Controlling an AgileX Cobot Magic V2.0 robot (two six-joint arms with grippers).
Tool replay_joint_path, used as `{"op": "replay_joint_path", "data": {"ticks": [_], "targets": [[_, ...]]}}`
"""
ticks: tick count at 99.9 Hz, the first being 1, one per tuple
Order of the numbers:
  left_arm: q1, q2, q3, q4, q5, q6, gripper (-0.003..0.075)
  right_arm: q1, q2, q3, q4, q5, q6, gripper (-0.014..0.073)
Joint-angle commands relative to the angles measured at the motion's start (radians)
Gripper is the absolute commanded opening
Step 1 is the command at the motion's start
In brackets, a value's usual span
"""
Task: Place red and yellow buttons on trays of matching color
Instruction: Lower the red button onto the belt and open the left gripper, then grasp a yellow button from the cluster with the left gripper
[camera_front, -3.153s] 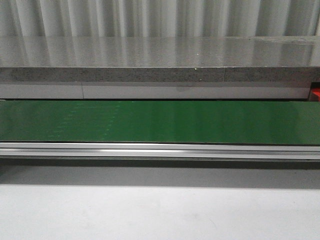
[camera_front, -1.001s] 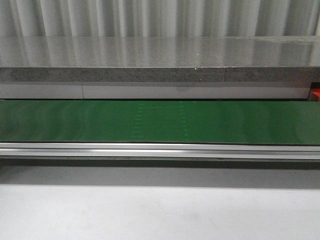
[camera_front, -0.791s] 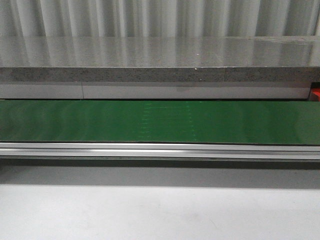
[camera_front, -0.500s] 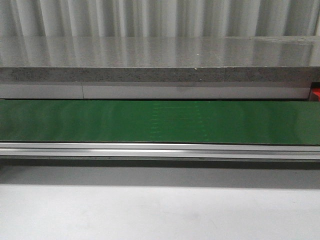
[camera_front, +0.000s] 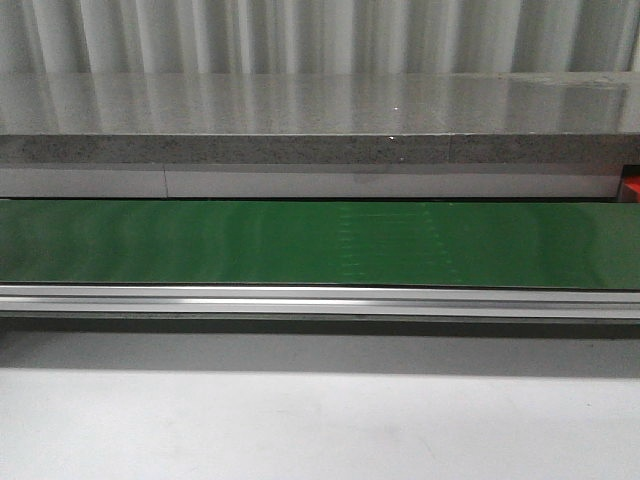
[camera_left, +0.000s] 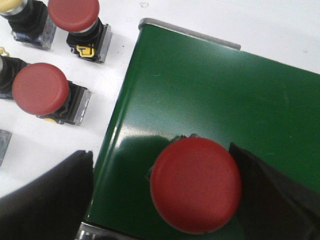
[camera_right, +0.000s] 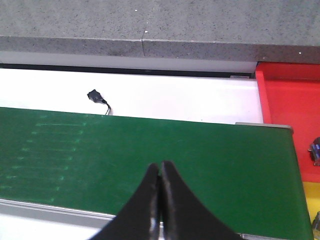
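your left gripper (camera_left: 165, 195) hangs over the near end of the green conveyor belt (camera_left: 210, 95), its two dark fingers (camera_left: 45, 200) spread wide on either side of a red button (camera_left: 196, 185). whether the button rests on the belt or is touched by a finger on one side, you cannot tell from the left wrist view; the gap on the other side is plain, so the jaws read as spread rather than pinching. the button sits near the belt's end, likely because that is where parts are fed onto it.

beside the belt, on the white table (camera_left: 125, 30), the supply waits: two more red buttons (camera_left: 40, 90) (camera_left: 74, 12) standing on their black bases, and the edge of a yellow button (camera_left: 11, 5) in the corner.

your right gripper (camera_right: 160, 170) hovers high over the far stretch of the belt with its fingers pressed together, holding nothing. beyond the belt's end lies the red tray (camera_right: 287, 110), with a sliver of a yellow tray (camera_right: 311, 200) next to it; a small dark object on the red tray's edge is too cropped to name. the right arm looks parked there to catch buttons as they arrive.

the front view shows only bare belt; neither arm nor any button appears in it.
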Motion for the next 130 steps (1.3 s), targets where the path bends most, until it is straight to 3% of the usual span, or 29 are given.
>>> {"op": "replay_joint_path", "data": {"ticks": [1, 19, 43, 68, 95, 130], "targets": [[-0.005, -0.047, -0.054, -0.008, -0.022, 0.001, 0.0546, -0.001, -0.004, -0.028, 0.011, -0.060, -0.007, -0.0068], [-0.044, -0.121, -0.121, -0.062, -0.004, 0.082, 0.0545, -0.001, -0.004, -0.028, 0.011, -0.060, -0.007, -0.0068], [-0.048, -0.201, -0.183, -0.040, 0.025, 0.087, 0.0545, -0.001, -0.004, -0.028, 0.011, -0.060, -0.007, -0.0068], [0.129, -0.209, -0.154, -0.017, 0.080, 0.087, 0.0545, -0.001, -0.004, -0.028, 0.011, -0.059, -0.007, -0.0068], [0.385, -0.196, 0.004, -0.049, 0.056, 0.087, 0.0545, -0.001, -0.004, -0.028, 0.011, -0.058, -0.007, -0.0068], [0.426, -0.024, 0.044, -0.056, -0.033, 0.087, 0.0545, -0.001, -0.004, -0.028, 0.011, -0.057, -0.007, -0.0068]]}}
